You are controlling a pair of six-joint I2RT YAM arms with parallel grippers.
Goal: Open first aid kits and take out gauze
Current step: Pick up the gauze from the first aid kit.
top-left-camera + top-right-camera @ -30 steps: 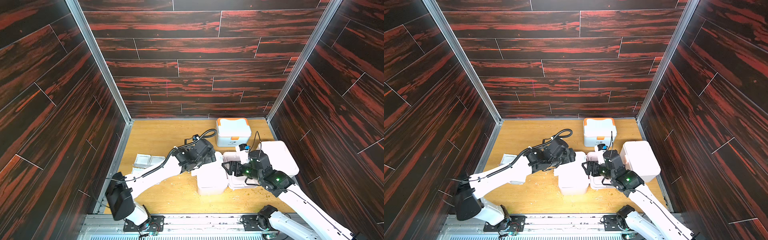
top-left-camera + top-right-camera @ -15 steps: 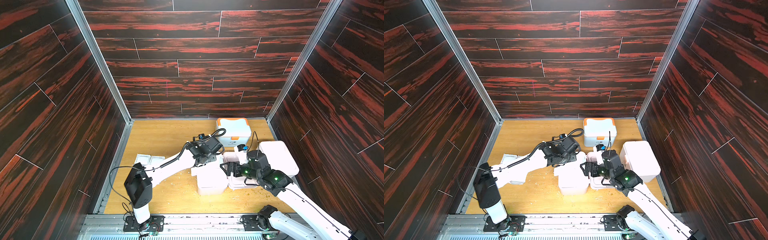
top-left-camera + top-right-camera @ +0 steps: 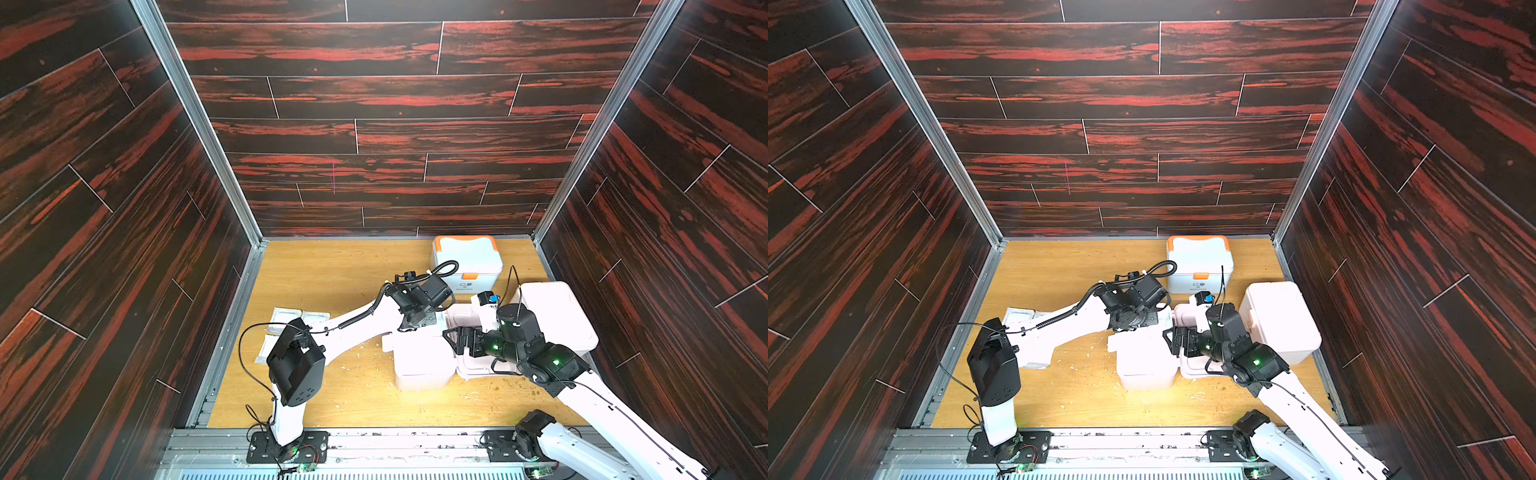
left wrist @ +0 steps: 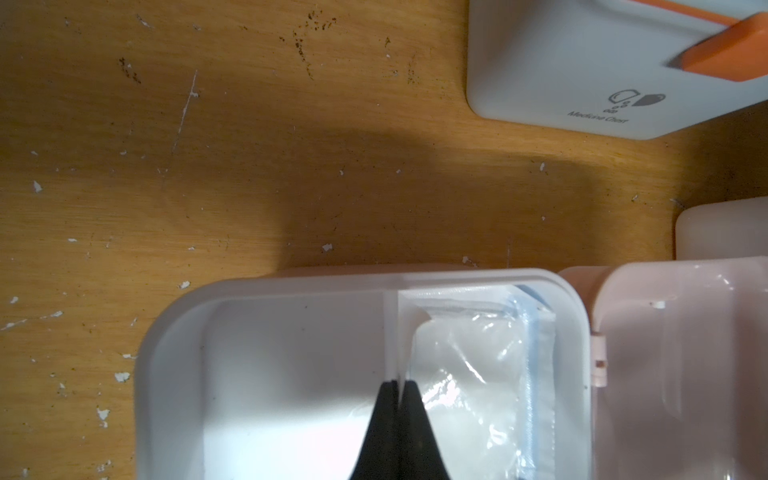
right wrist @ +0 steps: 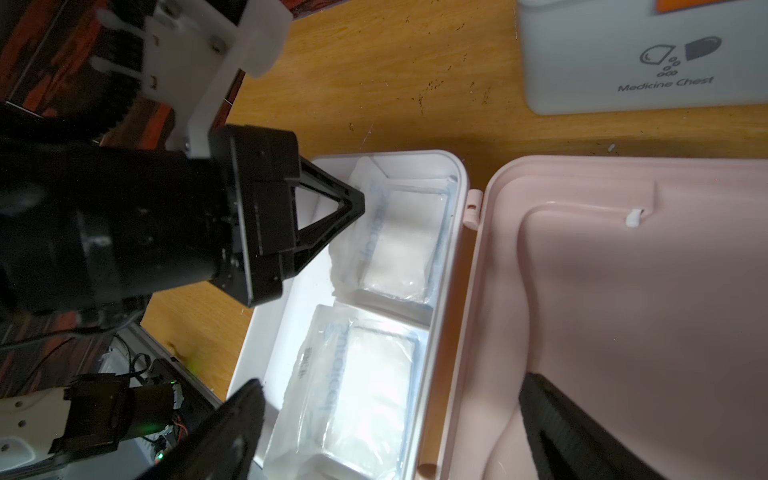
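**Now: left gripper pinched on gauze inside the open kit**

Well off to the left gripper's outer side, loose packets (image 3: 286,318) of gauze lie flat on the wooden worktop (image 3: 332,270). They are thin white squares. The worktop's grain is speckled with pale flecks (image 4: 120,376).

The left gripper (image 4: 399,388) reaches down into the open kit (image 4: 174,374), a smooth white plastic box with rounded corners. Its black, wedge-shaped fingers are clenched tip to tip on the film edge of a gauze packet (image 4: 469,374), hard against the kit's inner divider (image 4: 392,332). The packet's padded white body lies just past the fingertips on the hinge side. It is sealed in glossy, crinkled clear wrap with a pale blue seam.

In the neighbouring compartment a second packet (image 5: 374,386), equally soft and square, lies directly under the right gripper (image 5: 390,382). That gripper hangs released, spread wide and holding nothing. One finger is over the kit's white body and one over the lid (image 5: 623,291). The lid is folded back flat, its pale pink moulded inside facing up, and a small hinge tab joins it to the body.

Beyond both grippers, toward the back wall, the orange-trimmed kit (image 3: 465,259) stands closed. It is pale and smooth, with an orange latch and a grey "Medicine Chest" logo. On the right gripper's outer side the closed pinkish kit (image 3: 557,320) sits close beside the lid.
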